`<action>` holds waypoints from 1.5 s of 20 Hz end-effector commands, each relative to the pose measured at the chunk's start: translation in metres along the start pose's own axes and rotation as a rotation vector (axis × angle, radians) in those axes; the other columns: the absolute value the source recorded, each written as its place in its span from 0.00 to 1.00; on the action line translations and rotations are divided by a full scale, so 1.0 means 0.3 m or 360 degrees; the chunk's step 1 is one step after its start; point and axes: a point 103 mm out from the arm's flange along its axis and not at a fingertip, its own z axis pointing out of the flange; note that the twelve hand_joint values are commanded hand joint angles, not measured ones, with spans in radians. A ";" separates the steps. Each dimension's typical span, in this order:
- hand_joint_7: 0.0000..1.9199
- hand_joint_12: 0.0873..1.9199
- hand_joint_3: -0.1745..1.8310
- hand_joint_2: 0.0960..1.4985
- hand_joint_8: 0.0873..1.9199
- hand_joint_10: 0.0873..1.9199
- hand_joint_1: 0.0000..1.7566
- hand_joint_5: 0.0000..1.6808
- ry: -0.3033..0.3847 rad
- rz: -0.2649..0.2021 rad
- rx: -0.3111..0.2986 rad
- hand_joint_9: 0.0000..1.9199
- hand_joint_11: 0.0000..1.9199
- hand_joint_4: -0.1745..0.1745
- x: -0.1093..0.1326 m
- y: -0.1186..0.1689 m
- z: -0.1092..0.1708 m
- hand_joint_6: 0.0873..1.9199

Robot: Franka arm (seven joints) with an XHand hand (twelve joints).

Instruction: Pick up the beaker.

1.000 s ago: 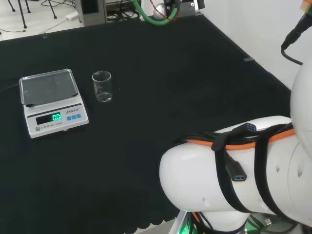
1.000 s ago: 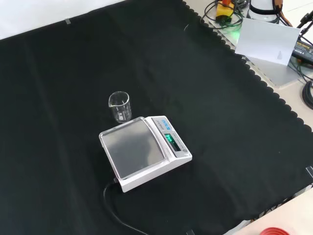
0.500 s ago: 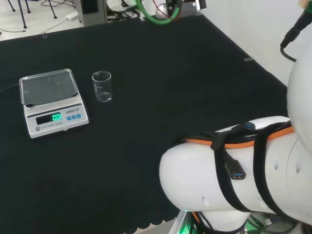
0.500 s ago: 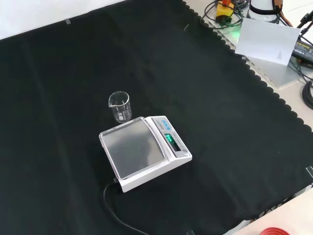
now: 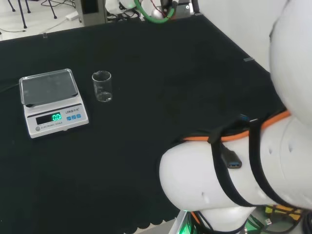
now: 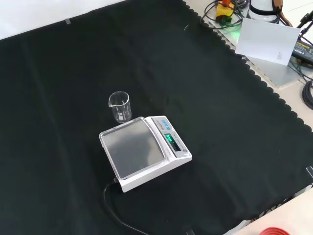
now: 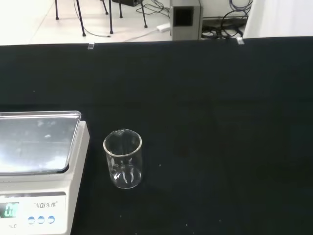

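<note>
A small clear glass beaker (image 5: 102,86) stands upright on the black cloth, just right of the scale in the head view. In the front view the beaker (image 6: 120,106) stands just beyond the scale's far corner, its spout to the left. The wrist view has the beaker (image 7: 122,158) ahead at some distance, apparently empty, beside the scale. The arm's white links (image 5: 234,175) rise at the head view's lower right, far from the beaker.
A white digital scale (image 5: 51,101) with a steel pan and a lit green display sits next to the beaker; its cable (image 6: 117,213) trails toward the front view's lower edge. Cables and equipment (image 6: 264,29) lie beyond the cloth's scalloped edge at the front view's upper right.
In the head view the arm's upper white link has swung in at the right and now covers more of the upper right corner. Beaker and scale have stayed where they were.
</note>
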 end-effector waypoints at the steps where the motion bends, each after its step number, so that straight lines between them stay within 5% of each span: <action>1: 0.11 0.78 0.19 0.43 0.32 0.40 0.30 0.20 0.0038 -0.0026 0.0045 0.18 0.07 0.55 0.001 0.191 0.096 0.00; 18: 0.10 0.77 0.19 0.43 0.32 0.39 0.31 0.20 -0.0047 0.0103 0.0175 0.18 0.08 0.54 -0.054 0.403 0.206 0.00; 22: 0.10 0.77 0.18 0.42 0.31 0.39 0.31 0.20 0.0064 0.0043 0.0234 0.18 0.08 0.55 -0.064 0.458 0.279 0.00; 30: 0.09 0.77 0.18 0.41 0.31 0.39 0.32 0.19 0.0048 -0.0075 0.0336 0.18 0.07 0.56 0.067 0.512 0.433 0.00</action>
